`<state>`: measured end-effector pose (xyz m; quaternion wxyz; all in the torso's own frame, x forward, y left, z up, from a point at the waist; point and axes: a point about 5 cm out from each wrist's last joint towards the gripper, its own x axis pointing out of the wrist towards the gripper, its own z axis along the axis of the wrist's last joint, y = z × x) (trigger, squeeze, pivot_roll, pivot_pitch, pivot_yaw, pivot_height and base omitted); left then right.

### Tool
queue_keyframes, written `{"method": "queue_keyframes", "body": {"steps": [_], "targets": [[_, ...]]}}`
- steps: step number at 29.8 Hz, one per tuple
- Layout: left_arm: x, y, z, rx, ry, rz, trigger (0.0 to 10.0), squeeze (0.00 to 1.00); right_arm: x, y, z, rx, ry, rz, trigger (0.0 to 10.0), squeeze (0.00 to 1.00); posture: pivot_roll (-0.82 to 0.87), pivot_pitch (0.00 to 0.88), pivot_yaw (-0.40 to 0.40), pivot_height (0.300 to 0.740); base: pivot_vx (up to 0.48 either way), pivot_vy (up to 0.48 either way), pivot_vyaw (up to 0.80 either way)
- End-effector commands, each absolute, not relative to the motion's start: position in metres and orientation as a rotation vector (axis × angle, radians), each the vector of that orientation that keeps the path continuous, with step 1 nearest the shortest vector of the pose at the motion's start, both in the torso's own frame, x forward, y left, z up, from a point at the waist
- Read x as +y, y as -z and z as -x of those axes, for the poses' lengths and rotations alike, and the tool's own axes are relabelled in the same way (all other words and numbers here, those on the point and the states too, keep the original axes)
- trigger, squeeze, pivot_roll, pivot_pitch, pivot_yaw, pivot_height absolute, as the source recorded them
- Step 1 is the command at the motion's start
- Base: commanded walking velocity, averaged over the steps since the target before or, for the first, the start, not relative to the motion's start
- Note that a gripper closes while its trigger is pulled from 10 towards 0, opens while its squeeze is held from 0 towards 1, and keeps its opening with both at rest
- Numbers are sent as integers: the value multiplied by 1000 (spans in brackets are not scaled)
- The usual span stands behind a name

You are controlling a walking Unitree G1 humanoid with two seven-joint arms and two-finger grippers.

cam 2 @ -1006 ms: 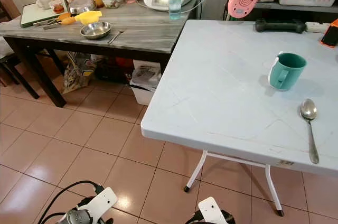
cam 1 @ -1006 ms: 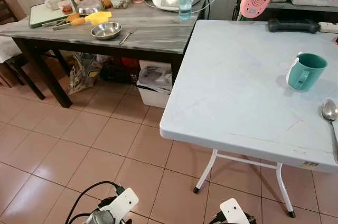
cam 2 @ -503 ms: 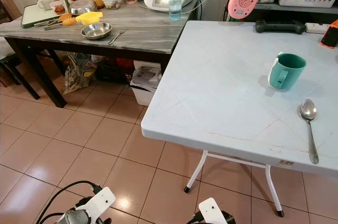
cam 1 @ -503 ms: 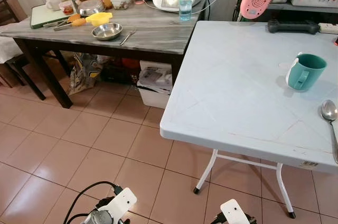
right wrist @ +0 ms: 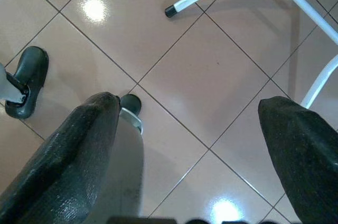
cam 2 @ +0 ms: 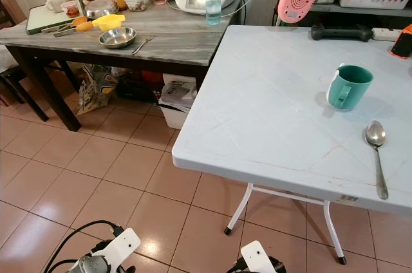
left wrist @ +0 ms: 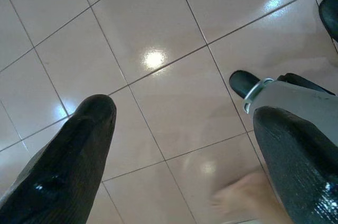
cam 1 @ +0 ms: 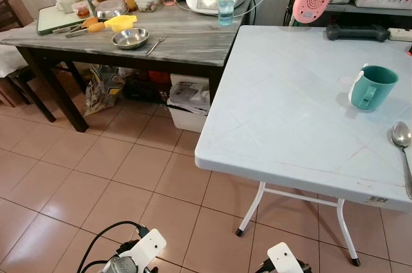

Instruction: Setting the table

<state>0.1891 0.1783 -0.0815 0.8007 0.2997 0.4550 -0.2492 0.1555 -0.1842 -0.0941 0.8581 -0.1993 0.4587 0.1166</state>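
Steel bowl [cam 1: 129,38] and fork [cam 1: 154,44] sit on the dark bench [cam 1: 193,41], far ahead and left of both wide-open, empty pincers, left pincer [left wrist: 179,150] nearer, right pincer [right wrist: 190,145] beside the white bench [cam 1: 283,112].

Teal mug [cam 2: 347,86], pale blue table [cam 2: 270,112], pink floor tiles [cam 2: 96,170].

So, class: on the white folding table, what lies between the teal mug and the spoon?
Nothing does. In the right eye view, the teal mug and the spoon are separated by bare white tabletop, apart from the mug's shadow.
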Motion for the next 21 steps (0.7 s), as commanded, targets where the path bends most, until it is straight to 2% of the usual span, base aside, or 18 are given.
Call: {"method": "queue_keyframes", "body": {"steps": [1, 21], "targets": [[182, 80, -191, 968, 517, -647, 10000, 0, -182, 95, -155, 968, -244, 407, 10000, 0, -73, 0, 68, 740, 0, 0, 0], [176, 80, -192, 952, 540, -596, 10000, 0, -186, 95, -154, 974, -234, 405, 10000, 0, -82, 0, 69, 740, 0, 0, 0]]}}
